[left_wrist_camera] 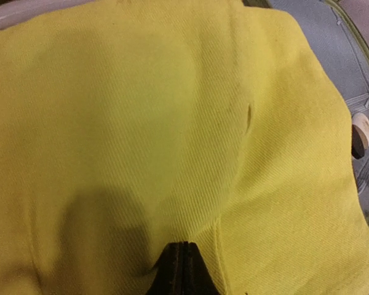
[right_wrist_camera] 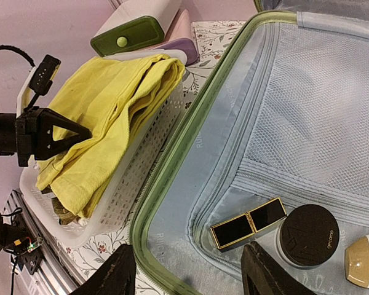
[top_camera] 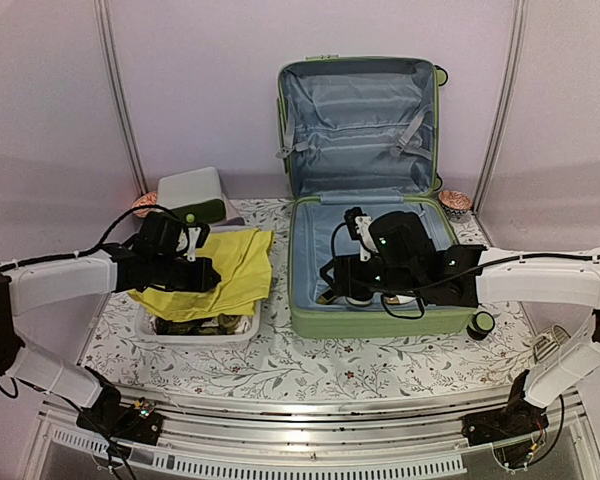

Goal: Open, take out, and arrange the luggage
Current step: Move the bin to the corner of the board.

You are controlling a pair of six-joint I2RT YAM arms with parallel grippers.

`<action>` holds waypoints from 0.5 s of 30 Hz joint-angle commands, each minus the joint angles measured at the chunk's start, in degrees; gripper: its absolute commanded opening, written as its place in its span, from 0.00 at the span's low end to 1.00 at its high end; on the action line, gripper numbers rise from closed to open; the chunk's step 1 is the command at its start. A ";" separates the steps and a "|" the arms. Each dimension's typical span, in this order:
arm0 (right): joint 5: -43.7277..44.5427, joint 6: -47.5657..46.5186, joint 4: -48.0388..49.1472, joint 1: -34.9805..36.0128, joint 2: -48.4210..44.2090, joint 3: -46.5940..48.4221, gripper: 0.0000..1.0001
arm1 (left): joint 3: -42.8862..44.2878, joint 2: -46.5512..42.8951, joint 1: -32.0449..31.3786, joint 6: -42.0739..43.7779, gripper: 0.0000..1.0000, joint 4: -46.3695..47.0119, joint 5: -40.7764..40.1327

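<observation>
The light-green luggage (top_camera: 365, 322) lies open on the table, its lid (top_camera: 360, 110) standing upright and showing grey-blue lining with straps. My right gripper (top_camera: 332, 282) is open and empty, low over the base's front-left corner (right_wrist_camera: 172, 203). Its fingers (right_wrist_camera: 111, 276) straddle the green rim. In the lining lie a black-and-gold case (right_wrist_camera: 249, 224), a round black compact (right_wrist_camera: 310, 236) and a beige-capped item (right_wrist_camera: 363, 261). My left gripper (top_camera: 208, 272) is shut, its tips (left_wrist_camera: 181, 249) pinching a folded yellow cloth (left_wrist_camera: 141, 123) that lies across the white basket (top_camera: 195, 330).
A white-and-green drawer box (top_camera: 192, 192) stands behind the basket, with a purple-edged item (right_wrist_camera: 178, 46) beside it. Dark patterned items lie under the cloth in the basket. A black wheel (top_camera: 480, 323) sticks out at the luggage's front right. The tablecloth is floral.
</observation>
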 commanded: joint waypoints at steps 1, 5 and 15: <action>0.04 -0.21 1.00 -0.17 -0.69 0.06 0.61 | 4.46 -2.09 -4.16 0.27 0.07 -6.76 0.02; -0.23 -0.05 1.12 -0.15 -0.32 0.28 0.61 | 8.12 -2.68 -9.13 -2.06 0.12 -5.70 0.30; -0.21 -0.12 0.78 -0.15 -0.47 0.62 0.61 | 15.59 8.47 -15.93 -8.82 0.04 -7.81 -0.32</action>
